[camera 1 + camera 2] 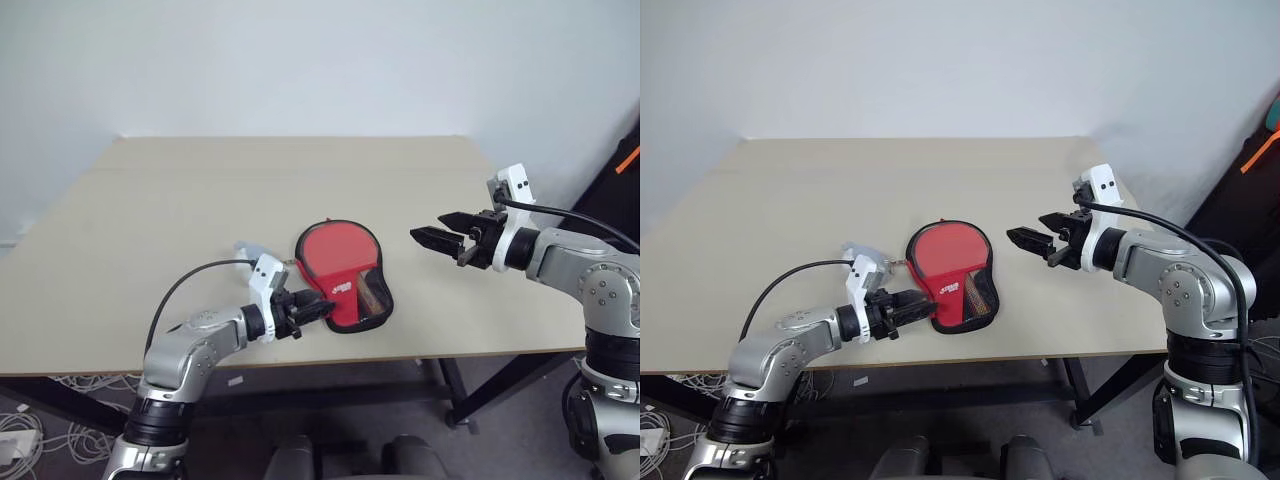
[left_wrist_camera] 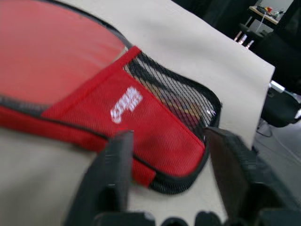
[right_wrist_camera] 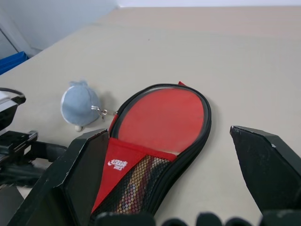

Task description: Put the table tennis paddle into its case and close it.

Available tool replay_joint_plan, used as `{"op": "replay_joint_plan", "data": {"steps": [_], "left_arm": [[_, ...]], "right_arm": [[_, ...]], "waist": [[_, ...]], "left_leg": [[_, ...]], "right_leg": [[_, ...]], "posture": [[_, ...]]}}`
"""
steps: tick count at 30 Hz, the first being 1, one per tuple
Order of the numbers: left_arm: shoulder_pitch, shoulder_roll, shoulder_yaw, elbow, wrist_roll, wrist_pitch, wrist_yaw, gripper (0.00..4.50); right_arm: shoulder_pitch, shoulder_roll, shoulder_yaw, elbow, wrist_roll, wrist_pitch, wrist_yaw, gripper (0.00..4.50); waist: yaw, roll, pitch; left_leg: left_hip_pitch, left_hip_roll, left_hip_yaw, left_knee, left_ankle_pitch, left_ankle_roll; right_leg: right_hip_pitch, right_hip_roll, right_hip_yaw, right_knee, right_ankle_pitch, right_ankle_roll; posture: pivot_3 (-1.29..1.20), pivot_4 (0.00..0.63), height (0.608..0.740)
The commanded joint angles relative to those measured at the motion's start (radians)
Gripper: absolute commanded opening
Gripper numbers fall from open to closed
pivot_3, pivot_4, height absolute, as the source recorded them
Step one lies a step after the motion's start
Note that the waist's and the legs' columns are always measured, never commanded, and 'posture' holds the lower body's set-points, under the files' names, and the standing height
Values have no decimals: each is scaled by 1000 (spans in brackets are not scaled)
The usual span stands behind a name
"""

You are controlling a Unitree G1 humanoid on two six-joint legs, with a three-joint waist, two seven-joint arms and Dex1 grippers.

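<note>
The case (image 3: pixel 160 127) lies zipped, but the paddle inside shows through the clear window; behind the mesh pocket (image 2: pixel 174 94) there's just a brownish blur, hard to name. The left wrist view cuts off the case's round end. The small bluish-white pouch (image 1: pixel 248 253) sits half hidden behind the left gripper (image 1: pixel 318 306).

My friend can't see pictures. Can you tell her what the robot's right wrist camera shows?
A red paddle-shaped case with black trim lies on a beige table, seen between the right gripper's two wide-open black fingers. A small pale blue-grey pouch sits beside the case, and the left gripper shows at the picture's edge.
</note>
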Motion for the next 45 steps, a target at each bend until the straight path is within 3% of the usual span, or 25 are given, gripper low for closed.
{"op": "replay_joint_plan", "data": {"steps": [1, 3, 24, 35, 45], "left_arm": [[15, 4, 25, -28, -49, 37, -10, 3945], [26, 0, 26, -28, -72, 71, -7, 4460], [-59, -183, 134, 123, -232, 380, 179, 4460], [-114, -294, 352, 135, -317, 615, 381, 4460], [-192, -398, 492, 214, -286, 743, 503, 4460]], "right_arm": [[3, 22, -19, -1, 2, -29, -19, 4500], [6, 29, -20, -7, 7, -28, -25, 4500], [29, 88, -39, -57, 36, -15, -96, 4500], [40, 97, -42, -77, 62, -5, -126, 4500], [48, 124, -35, -94, 75, -5, -154, 4500]], "waist": [[0, 0, 0], [0, 0, 0], [1, 1, 0], [0, 1, -1], [1, 1, -1]], "left_leg": [[0, 0, 0, 0, 0, 0], [0, 0, 0, 0, 0, 0], [0, -1, -1, 1, 0, 0], [0, -1, -1, 1, 0, 0], [1, -1, -2, 0, 0, 0]], "right_leg": [[0, 0, 0, 0, 0, 0], [0, 0, 0, 0, 0, 0], [1, 0, 0, 0, 0, 0], [1, 0, 0, 0, 0, 0], [1, 0, 0, 0, 0, 0]], "posture": [[0, 0, 740], [0, 0, 740], [0, 0, 740], [0, 0, 740], [0, 0, 740]]}}
